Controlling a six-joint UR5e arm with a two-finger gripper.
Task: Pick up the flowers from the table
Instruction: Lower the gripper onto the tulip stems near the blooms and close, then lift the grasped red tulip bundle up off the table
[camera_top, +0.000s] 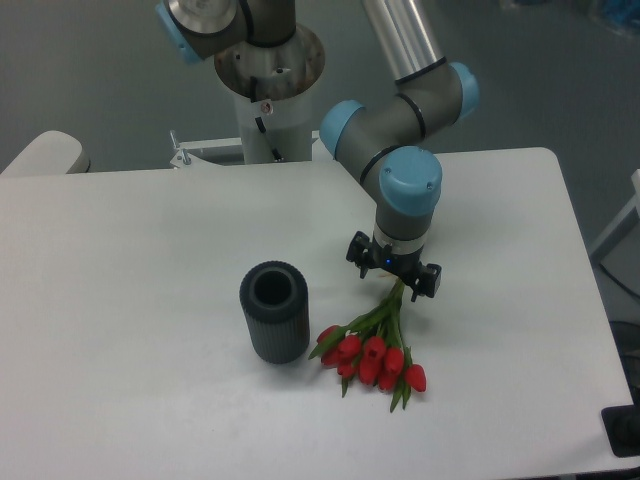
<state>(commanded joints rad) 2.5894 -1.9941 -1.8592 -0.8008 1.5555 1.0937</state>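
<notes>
Grey-green floor behind, the robot's white pedestal base (268, 100) bolted at the far edge of the table (130, 260), a white top with rounded corners. Flowers (375, 350) lie flat on the table right of centre: red tulip heads bunched toward the near edge, green stems and leaves running up and away toward the far side. Upper part of the stems is hidden under the arm's tool. Dark grey ribbed vase (274, 311) stands upright just left of the tulip heads, open mouth up, near the leaves but apart from them. Arm reaches over from the base, blue-capped joints, wrist pointing straight down. Gripper (394, 270) sits directly above the stems, its two black fingers spread to either side of the stem line, jaws parted, nothing clasped between them. Whether the fingertips touch the table or the stems cannot be told from this angle. A pale rounded object (45, 153) shows at the left edge beyond the table.
</notes>
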